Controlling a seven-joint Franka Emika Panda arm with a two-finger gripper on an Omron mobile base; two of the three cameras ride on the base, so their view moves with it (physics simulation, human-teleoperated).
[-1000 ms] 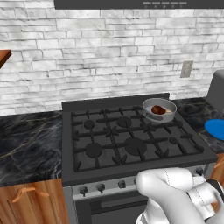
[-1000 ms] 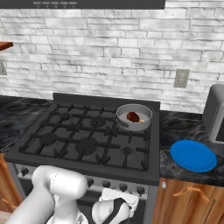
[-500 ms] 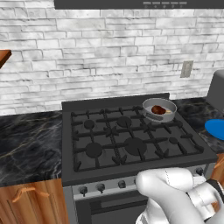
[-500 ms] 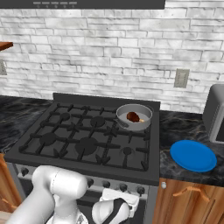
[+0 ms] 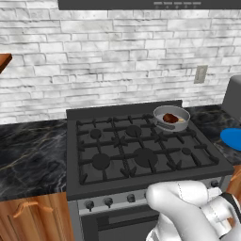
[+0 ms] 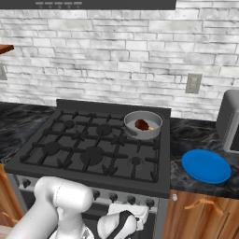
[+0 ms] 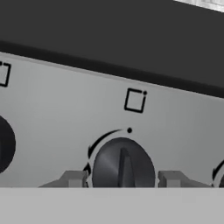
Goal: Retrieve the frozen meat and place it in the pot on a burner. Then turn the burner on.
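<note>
The grey pot [image 5: 160, 112] [image 6: 154, 117] stands on the stove's back right burner. Inside it lies the frozen meat [image 5: 170, 118] [image 6: 141, 124], a dark red-brown lump with a tan bit. My gripper [image 7: 121, 179] is low at the stove's front panel, with the hand [image 6: 127, 215] pressed close under the stove edge. In the hand view a black knob [image 7: 123, 167] with an upright ridge sits between my two fingertips [image 7: 73, 179], which stand open on either side of it with a thin gap. A small square burner marker [image 7: 134, 100] is printed above the knob.
A flat blue plate [image 6: 206, 165] [image 5: 232, 138] lies on the dark marble counter right of the stove. A grey appliance [image 6: 230, 122] stands behind it. More knobs [image 5: 108, 202] line the front panel. Another knob [image 7: 5, 143] shows at the hand view's left edge.
</note>
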